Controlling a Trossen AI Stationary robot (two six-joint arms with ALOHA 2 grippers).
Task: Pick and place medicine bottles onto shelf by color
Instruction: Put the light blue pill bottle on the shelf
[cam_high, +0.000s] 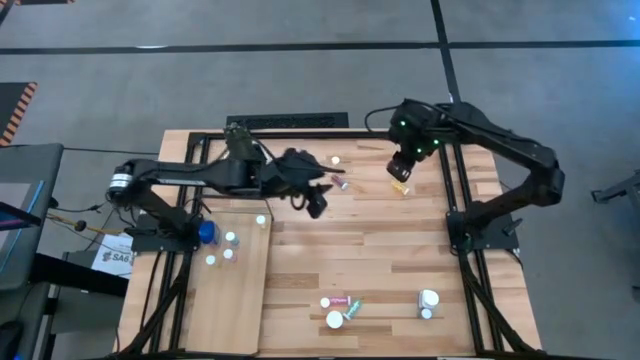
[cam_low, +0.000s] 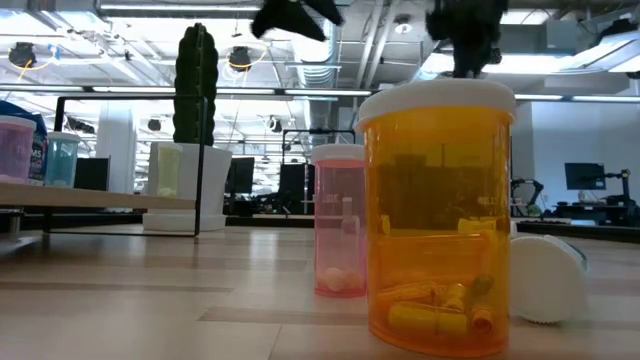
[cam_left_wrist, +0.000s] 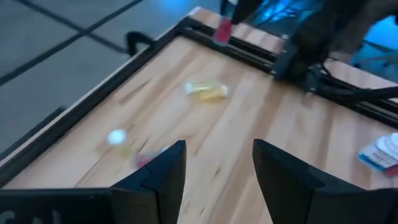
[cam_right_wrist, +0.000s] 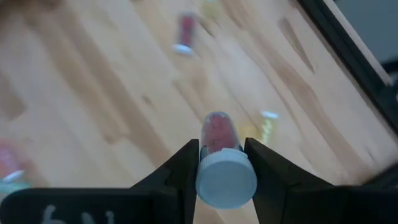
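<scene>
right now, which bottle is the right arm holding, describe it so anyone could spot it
Find the right end effector above the wooden table's far right part. Between its fingers sits a small pink bottle with a white round cap, the only bottle lifted off the wood.

Two dark jointed arms, green indicator lights on the right arm (cam_high: 415, 128), black cabling, blunt black fingers (cam_left_wrist: 283, 180)

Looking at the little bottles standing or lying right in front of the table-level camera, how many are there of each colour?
Amber bottle: 1
Pink bottle: 1
Lying bottle, only white showing: 1
Total: 3
</scene>
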